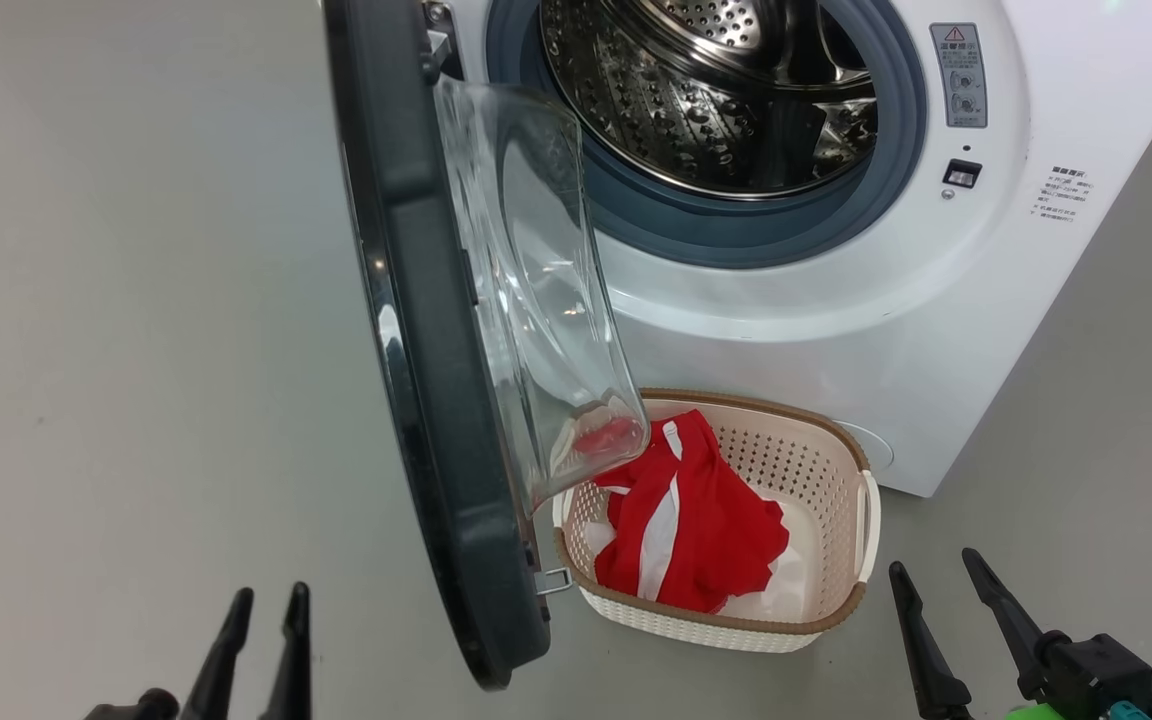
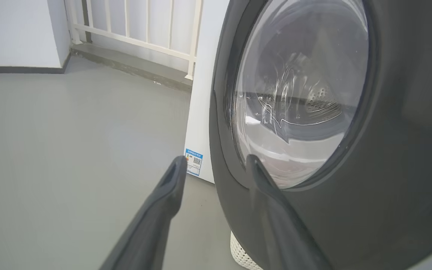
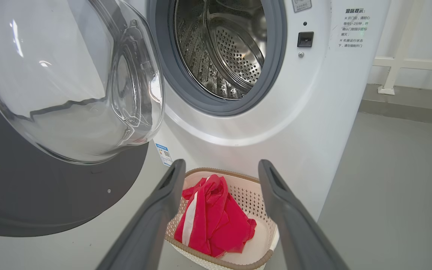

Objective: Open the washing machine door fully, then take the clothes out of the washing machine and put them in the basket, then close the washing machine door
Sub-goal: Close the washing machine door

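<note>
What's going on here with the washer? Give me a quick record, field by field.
washing machine door: swung open
drum: looks empty
clothes: red, lying in the basket
basket: on the floor in front of the washing machine
left gripper: open, empty, by the door's outer face
right gripper: open, empty, near the basket
left to do: close the door
</note>
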### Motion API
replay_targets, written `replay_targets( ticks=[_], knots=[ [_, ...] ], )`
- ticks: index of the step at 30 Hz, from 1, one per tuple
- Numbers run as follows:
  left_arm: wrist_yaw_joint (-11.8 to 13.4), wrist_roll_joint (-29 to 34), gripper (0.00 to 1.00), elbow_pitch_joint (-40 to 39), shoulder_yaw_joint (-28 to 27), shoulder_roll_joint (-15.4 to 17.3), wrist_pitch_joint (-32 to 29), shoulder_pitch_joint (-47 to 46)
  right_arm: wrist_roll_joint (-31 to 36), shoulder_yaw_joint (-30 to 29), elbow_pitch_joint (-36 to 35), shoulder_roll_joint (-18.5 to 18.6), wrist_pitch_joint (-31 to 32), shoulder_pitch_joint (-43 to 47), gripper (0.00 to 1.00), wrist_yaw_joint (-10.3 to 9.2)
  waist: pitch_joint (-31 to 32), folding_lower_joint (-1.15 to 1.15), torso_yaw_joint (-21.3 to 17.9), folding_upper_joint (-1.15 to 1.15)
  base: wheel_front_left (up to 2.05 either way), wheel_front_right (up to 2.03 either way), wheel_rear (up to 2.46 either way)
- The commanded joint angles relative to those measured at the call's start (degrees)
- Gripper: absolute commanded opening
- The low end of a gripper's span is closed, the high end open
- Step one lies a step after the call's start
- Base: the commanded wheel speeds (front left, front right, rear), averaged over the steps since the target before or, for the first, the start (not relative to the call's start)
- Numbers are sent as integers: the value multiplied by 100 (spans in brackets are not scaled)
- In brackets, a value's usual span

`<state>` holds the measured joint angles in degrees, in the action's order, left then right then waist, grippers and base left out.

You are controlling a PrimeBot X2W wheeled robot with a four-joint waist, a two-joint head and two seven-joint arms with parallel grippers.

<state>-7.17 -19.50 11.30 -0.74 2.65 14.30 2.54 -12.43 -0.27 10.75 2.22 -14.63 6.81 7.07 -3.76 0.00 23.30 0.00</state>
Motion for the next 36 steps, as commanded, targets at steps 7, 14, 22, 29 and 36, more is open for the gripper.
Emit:
replay_targets(
  ticks=[7,14,22,29,36],
  knots=[
    [-32,-1628,0,-182,-97,23,70,-226,28,132,-121,65,-37,-199,100,42,-39,0,-6,0,0,0,0],
    [-32,-4890,0,-412,207,197,70,-402,19,122,-114,65,-37,-238,100,42,-81,0,-59,0,0,0,0],
    [-32,-7440,0,-1114,458,782,-1308,-403,3,113,-121,65,-37,-298,100,42,-169,0,-112,0,0,0,0],
    [-32,-7792,0,-1307,478,919,-2973,-299,14,97,-125,65,-37,-354,100,42,-242,0,-176,0,0,0,0],
    [-32,-7565,0,-1382,278,672,-3655,-371,28,90,-129,65,-37,-412,100,42,-316,0,-248,0,0,0,0]
  ],
)
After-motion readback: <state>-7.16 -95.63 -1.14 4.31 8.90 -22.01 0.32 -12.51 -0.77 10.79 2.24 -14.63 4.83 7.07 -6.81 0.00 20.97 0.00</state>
